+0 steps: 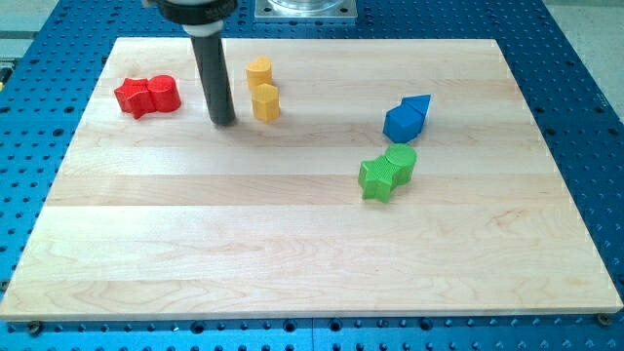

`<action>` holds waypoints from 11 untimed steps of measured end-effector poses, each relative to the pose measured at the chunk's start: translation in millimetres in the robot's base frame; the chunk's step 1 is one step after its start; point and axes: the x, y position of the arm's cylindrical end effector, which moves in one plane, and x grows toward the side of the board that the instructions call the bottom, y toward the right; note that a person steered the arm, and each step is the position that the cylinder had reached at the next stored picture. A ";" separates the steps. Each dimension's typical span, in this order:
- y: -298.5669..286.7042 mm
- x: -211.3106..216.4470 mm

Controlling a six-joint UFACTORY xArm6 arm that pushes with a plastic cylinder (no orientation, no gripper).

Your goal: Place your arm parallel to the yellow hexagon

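The yellow hexagon block (265, 102) stands on the wooden board (292, 234) near the view's top, left of centre. A second yellow block, heart-shaped (258, 71), stands just above it, almost touching. My tip (224, 122) rests on the board just left of the yellow hexagon, a small gap apart, with the dark rod rising straight up from it.
Two red blocks, a star (135, 97) and a cylinder (165, 93), touch each other at the top left. Two blue blocks (406, 119) sit together right of centre. A green star (376, 178) and a green cylinder (400, 161) touch just below them.
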 end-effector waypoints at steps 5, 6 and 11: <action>10.8 -30.1; 11.4 -30.1; 20.2 -27.5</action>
